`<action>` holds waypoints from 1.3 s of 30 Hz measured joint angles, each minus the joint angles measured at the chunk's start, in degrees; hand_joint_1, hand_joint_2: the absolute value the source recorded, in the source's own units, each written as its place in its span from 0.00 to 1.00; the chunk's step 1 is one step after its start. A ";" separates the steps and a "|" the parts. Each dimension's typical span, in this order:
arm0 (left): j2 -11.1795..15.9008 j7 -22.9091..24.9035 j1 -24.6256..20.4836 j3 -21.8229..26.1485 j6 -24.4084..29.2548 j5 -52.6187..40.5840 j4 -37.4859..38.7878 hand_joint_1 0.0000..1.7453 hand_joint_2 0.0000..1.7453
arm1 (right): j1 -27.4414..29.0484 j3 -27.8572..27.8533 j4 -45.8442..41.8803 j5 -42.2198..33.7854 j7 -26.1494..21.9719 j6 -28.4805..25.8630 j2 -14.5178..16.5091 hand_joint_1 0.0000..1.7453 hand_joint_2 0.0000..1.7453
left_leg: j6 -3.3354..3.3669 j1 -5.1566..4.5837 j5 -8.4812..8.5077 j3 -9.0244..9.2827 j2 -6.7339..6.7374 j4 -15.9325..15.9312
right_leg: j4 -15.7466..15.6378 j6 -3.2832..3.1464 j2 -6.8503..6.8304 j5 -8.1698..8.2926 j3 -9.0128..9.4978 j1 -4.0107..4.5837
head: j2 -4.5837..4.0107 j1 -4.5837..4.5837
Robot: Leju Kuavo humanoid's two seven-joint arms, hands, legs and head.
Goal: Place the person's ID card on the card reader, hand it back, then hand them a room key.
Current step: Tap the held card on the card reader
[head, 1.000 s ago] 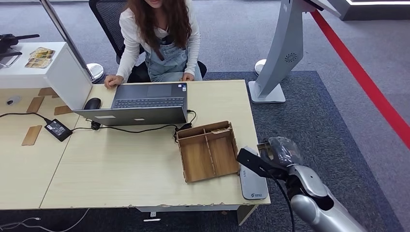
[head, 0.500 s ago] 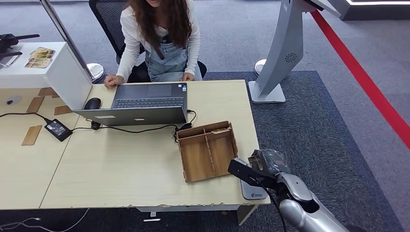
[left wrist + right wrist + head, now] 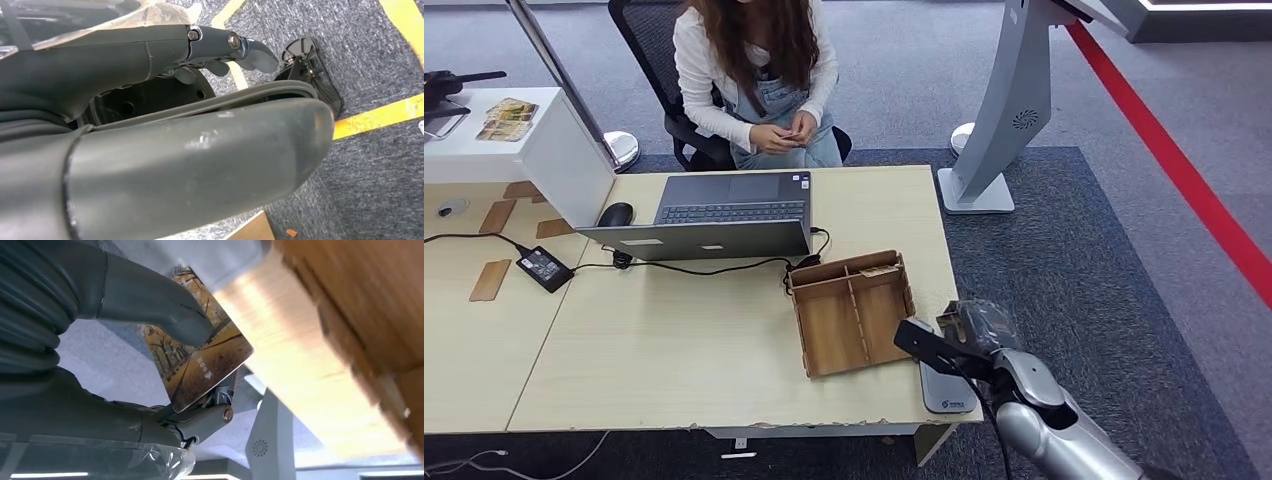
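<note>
Right hand [image 3: 969, 335] pinches a card [image 3: 197, 357] between thumb and fingers, over the grey card reader [image 3: 946, 385] at the table's [image 3: 674, 350] near right corner, beside the wooden tray [image 3: 854, 312]. Best lowered flat and centred on the reader. Left hand [image 3: 220, 47] hangs empty, fingers loosely curled. Since earlier, the hand has drawn nearer the reader; the person [image 3: 759, 70] has pulled both hands into her lap.

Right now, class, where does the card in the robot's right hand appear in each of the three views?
Head view: card partly hidden by the right hand, above the grey card reader.
Left wrist view: not in it.
Right wrist view: card at centre, pinched by the thumb.
Shared landmark: white kiosk stand.
</note>
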 joint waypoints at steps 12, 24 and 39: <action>0.13 -1.34 0.09 0.00 0.13 0.11 0.00 0.00 0.00 | -9.78 -2.69 -8.98 1.29 3.66 -1.86 -4.80 1.00 1.00 | 0.00 -0.02 0.01 0.00 0.01 0.00 | 0.01 0.00 -0.01 0.01 -0.02 -0.03 | 0.01 0.00; 0.15 -1.26 0.01 -0.08 -0.37 -2.26 0.00 0.00 0.00 | -24.49 -1.84 -12.87 1.63 0.87 -0.41 -2.18 1.00 1.00 | -0.06 0.03 0.06 -0.08 0.01 -0.01 | 0.07 -0.02 0.00 0.02 -0.03 -0.01 | 0.00 0.01; 0.11 -2.00 -0.18 -2.22 -3.16 -6.89 0.00 0.00 0.00 | -39.54 3.84 12.24 -12.20 -14.30 -11.65 19.74 1.00 1.00 | -0.18 0.15 0.13 -0.13 -0.08 -0.01 | 0.14 -0.05 -0.06 0.03 -0.09 0.09 | 0.01 0.02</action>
